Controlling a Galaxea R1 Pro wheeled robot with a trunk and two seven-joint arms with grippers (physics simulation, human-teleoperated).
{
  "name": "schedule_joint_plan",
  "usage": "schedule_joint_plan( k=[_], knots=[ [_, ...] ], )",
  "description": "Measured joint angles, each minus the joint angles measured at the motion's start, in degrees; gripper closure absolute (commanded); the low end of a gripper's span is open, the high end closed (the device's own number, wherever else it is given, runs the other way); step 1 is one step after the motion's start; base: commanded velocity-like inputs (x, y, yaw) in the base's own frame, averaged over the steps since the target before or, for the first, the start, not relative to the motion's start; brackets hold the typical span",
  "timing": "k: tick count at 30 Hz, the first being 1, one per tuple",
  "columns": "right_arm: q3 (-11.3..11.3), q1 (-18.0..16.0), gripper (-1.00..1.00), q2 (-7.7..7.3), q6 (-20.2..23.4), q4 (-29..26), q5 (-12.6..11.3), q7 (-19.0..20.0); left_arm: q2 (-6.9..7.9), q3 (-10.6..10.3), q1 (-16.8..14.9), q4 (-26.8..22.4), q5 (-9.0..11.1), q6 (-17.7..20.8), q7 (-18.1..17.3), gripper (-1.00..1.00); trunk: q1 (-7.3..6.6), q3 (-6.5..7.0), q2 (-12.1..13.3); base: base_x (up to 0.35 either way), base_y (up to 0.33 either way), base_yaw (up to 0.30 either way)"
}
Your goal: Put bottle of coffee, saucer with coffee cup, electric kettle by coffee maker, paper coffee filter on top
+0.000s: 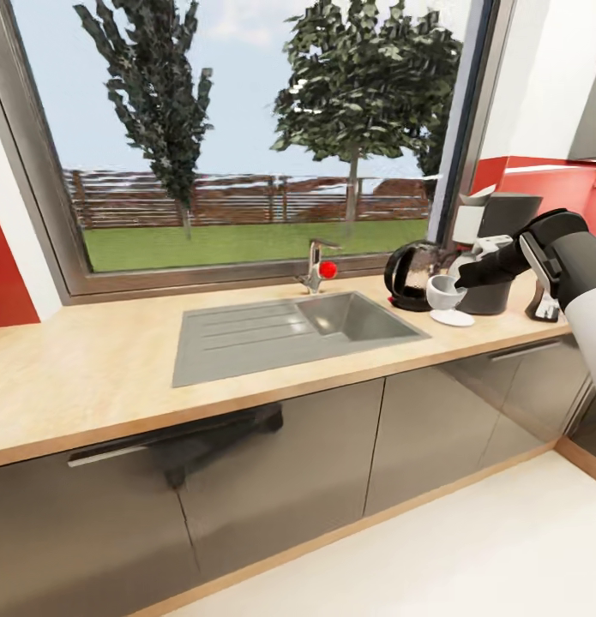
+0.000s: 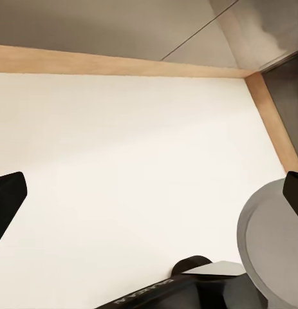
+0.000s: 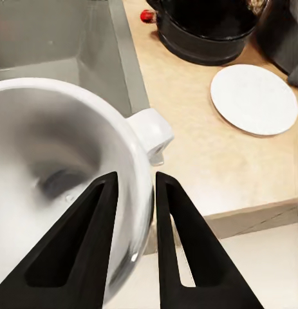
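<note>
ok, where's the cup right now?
In the head view the cup is at the counter's right end, held in the right gripper just above the saucer, between the kettle and the coffee maker.

Cup (image 1: 443, 292) above saucer (image 1: 453, 319) (kettle (image 1: 411, 274) behind)

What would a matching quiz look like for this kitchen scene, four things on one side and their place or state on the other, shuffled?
Things:
1. coffee cup
2. saucer
3. electric kettle
4. left gripper

Places or states:
A. bare on the kitchen countertop
B. open above the floor
C. pinched at the rim by the right gripper
D. right of the sink

Pairs: 1-C, 2-A, 3-D, 4-B
</note>
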Motion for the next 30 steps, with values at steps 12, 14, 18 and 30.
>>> schedule_joint_plan(
  k=[12,14,18,30],
  knots=[
    [-0.05,0.13,1.00,0.00,0.00,0.01,0.00,0.00,0.00,-0.01,0.00,0.00,0.00,0.00,0.08,-1.00,0.00,0.00,0.00,0.183,-0.266,-0.001],
    [-0.07,0.15,1.00,0.00,0.00,0.02,0.00,0.00,0.00,-0.01,0.00,0.00,0.00,0.00,0.08,-1.00,0.00,0.00,0.00,0.185,-0.268,0.000],
    [-0.02,0.17,1.00,0.00,0.00,0.07,0.01,0.00,0.00,-0.01,0.00,0.00,0.00,0.00,0.04,-1.00,0.00,0.00,0.00,0.184,-0.251,0.000],
    [0.02,0.42,1.00,-0.01,-0.01,1.43,0.00,0.00,0.00,0.20,0.00,-0.01,-0.02,0.00,0.00,-1.00,0.00,0.00,0.00,0.152,-0.115,0.000]
  ],
)
